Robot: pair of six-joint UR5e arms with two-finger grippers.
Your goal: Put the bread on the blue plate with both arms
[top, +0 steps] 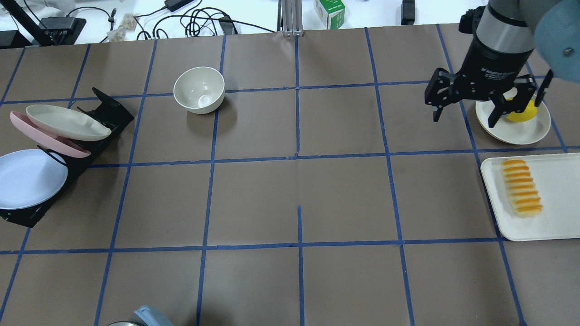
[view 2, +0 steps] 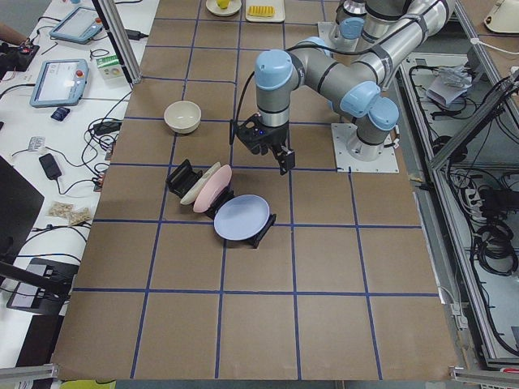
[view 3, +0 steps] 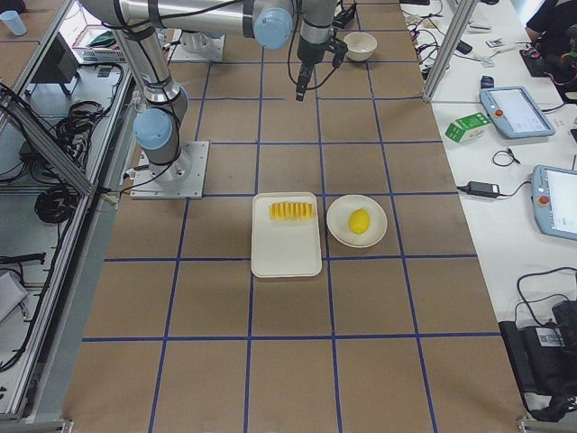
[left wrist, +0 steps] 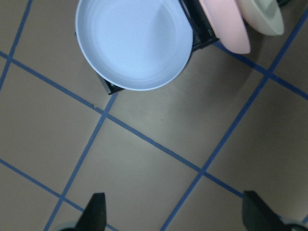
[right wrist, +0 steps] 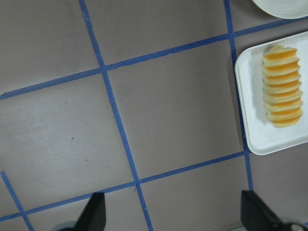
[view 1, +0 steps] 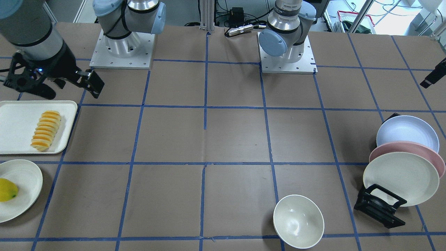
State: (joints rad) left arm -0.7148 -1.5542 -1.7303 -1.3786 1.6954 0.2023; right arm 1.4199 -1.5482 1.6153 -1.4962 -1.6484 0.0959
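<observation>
The bread (top: 522,187), a ridged yellow and orange loaf, lies on a white tray (top: 557,226) at the table's right side; it also shows in the right wrist view (right wrist: 281,85) and the front view (view 1: 46,130). The blue plate (top: 27,177) leans in a black rack (top: 106,113) at the far left, and also shows in the left wrist view (left wrist: 134,43). My right gripper (top: 466,115) is open and empty, hovering beyond the tray, above the table. My left gripper (left wrist: 175,216) is open and empty, above the table beside the blue plate (view 2: 241,217).
A pink plate (top: 45,138) and a cream plate (top: 68,122) lean in the same rack. A cream bowl (top: 199,89) stands at the back left. A cream plate (top: 516,133) holding a yellow lemon (top: 521,113) sits beyond the tray, partly under my right gripper.
</observation>
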